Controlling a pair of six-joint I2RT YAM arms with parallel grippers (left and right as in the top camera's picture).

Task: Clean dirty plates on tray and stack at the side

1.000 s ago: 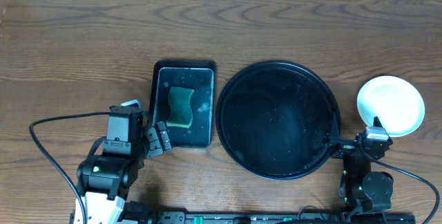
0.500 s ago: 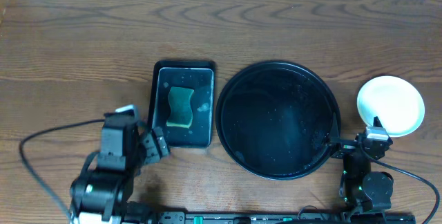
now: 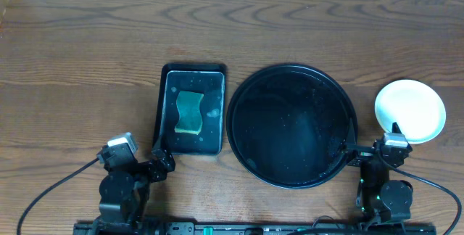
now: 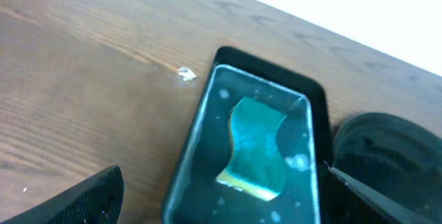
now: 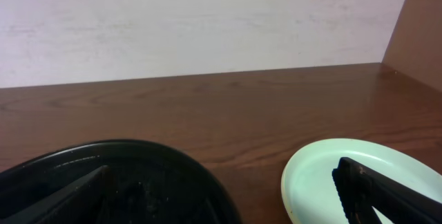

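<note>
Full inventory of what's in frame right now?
round tray: 1, glossy black, centre-right of the table; no plate on it
plate: at least 1, pale mint-white, on the table right of the round tray; cannot tell if it is a stack
rectangular tray: 1, black, left of the round tray
sponge: 1, green, in the rectangular tray
fleck: 1, white, on the table beside the rectangular tray
table: 1, brown wood grain
left gripper: black, open, by the rectangular tray's near-left corner
right gripper: black, open, between round tray and plate
</note>
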